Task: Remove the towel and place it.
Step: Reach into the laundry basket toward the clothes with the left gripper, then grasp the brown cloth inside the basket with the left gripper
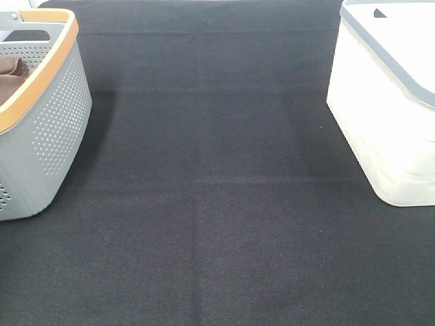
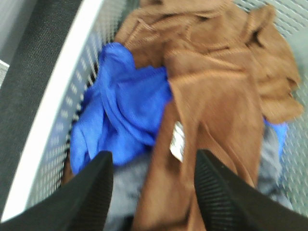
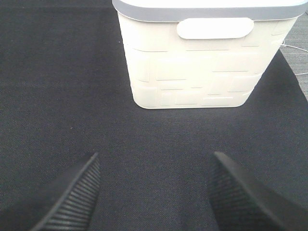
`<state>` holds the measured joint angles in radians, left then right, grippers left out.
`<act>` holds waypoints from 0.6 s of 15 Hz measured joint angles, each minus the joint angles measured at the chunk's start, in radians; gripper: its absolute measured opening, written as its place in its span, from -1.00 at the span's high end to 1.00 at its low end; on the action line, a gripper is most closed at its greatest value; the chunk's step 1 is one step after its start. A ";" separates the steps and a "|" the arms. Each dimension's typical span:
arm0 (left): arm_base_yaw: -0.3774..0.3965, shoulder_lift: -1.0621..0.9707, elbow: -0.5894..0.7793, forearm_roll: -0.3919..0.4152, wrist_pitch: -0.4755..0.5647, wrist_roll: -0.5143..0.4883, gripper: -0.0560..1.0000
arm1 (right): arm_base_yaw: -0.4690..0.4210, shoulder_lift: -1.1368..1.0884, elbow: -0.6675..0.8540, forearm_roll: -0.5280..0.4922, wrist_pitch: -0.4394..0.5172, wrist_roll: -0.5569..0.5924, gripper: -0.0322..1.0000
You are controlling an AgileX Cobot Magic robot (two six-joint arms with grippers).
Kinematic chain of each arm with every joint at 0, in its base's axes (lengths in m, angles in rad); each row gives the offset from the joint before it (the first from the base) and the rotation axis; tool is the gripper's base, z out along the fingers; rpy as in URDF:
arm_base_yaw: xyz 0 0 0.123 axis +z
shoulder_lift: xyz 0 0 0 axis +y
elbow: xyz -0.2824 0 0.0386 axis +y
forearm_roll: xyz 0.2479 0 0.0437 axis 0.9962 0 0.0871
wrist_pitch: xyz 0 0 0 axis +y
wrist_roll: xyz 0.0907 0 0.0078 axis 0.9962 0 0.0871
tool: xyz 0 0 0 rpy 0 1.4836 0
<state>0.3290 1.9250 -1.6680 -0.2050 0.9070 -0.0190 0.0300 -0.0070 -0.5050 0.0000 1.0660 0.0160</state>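
Observation:
A grey perforated basket with an orange rim (image 1: 47, 129) stands at the left edge of the exterior high view, with a bit of brown towel (image 1: 12, 75) showing inside. In the left wrist view my left gripper (image 2: 153, 166) is open above the basket's contents: a crumpled brown towel (image 2: 216, 82), a blue towel (image 2: 120, 110) and some grey cloth (image 2: 127, 187). The brown towel lies between the fingers; I cannot tell whether they touch it. My right gripper (image 3: 154, 175) is open and empty over the black cloth, facing a cream basket (image 3: 202, 57). Neither gripper shows in the exterior high view.
The cream basket with a grey rim (image 1: 387, 102) stands at the right edge of the table. A black cloth (image 1: 211, 204) covers the table between the two baskets. The grey basket's perforated wall (image 2: 72, 101) runs close beside my left gripper.

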 joint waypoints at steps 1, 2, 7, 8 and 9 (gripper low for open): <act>0.000 0.000 0.000 0.000 0.000 0.000 -0.06 | 0.000 0.000 0.000 0.000 0.000 0.000 -0.26; 0.001 0.038 -0.033 -0.003 -0.001 0.000 -0.06 | 0.000 0.000 0.000 0.000 0.000 0.000 -0.26; 0.001 0.188 -0.167 -0.170 -0.002 0.019 -0.06 | 0.000 0.000 0.000 0.000 0.000 0.000 -0.26; 0.000 0.208 -0.180 -0.185 -0.002 0.019 -0.06 | 0.000 0.000 0.000 0.000 0.000 0.000 -0.26; 0.000 0.222 -0.181 -0.190 -0.002 0.019 -0.06 | 0.000 0.000 0.000 0.000 0.000 0.000 -0.26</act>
<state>0.3290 2.1470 -1.8490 -0.3950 0.9050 0.0000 0.0300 -0.0070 -0.5050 0.0000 1.0660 0.0160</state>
